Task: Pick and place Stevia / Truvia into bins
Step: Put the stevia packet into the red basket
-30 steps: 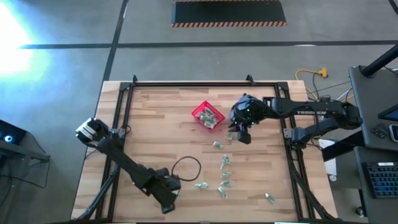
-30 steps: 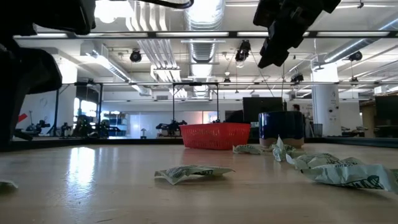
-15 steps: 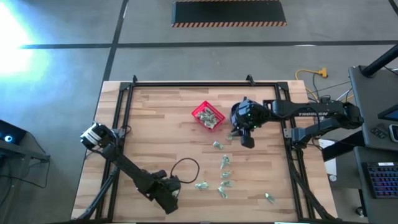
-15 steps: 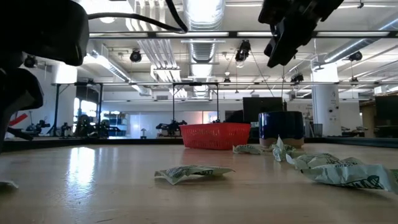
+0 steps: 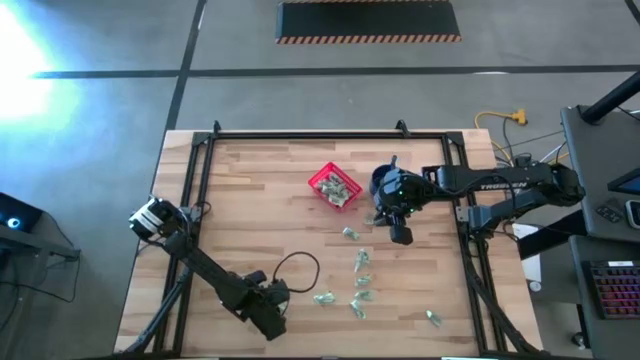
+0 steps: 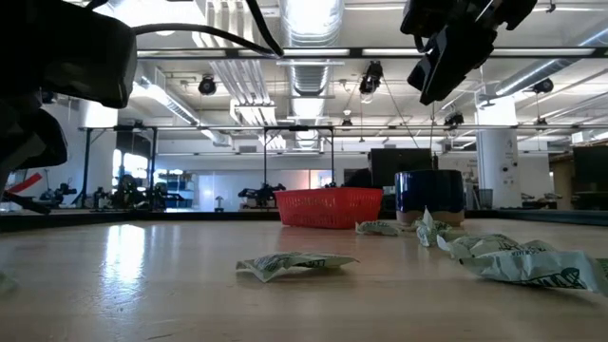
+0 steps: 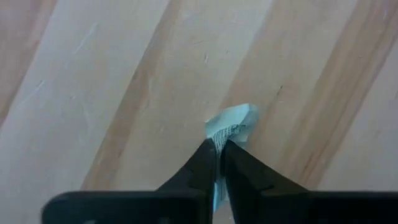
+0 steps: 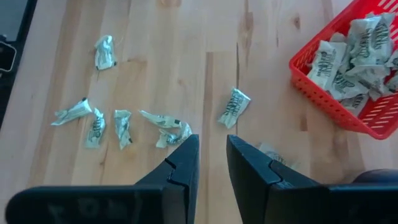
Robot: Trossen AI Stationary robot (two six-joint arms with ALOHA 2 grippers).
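Since a second ago the left gripper (image 7: 217, 158) has been closed down on a sachet (image 7: 231, 126) at the near left of the table (image 5: 250, 200), and its fingers (image 7: 200, 163) are now seen pinched together on the paper, with the sachet's crumpled end sticking out beyond the tips. Over on the right, the right gripper (image 8: 212, 155) has been carried a little nearer and is held in the air just right of the red basket (image 5: 332, 187), just near of the dark blue mug (image 6: 429, 195); its fingers are seen slightly apart with nothing between them. The basket, in the middle of the far half of the table, is already loaded with several sachets. More loose sachets (image 5: 359, 283) are scattered across the near right of the table, one (image 5: 350, 233) lying just near of the basket and another (image 5: 434, 318) off by the near right corner.
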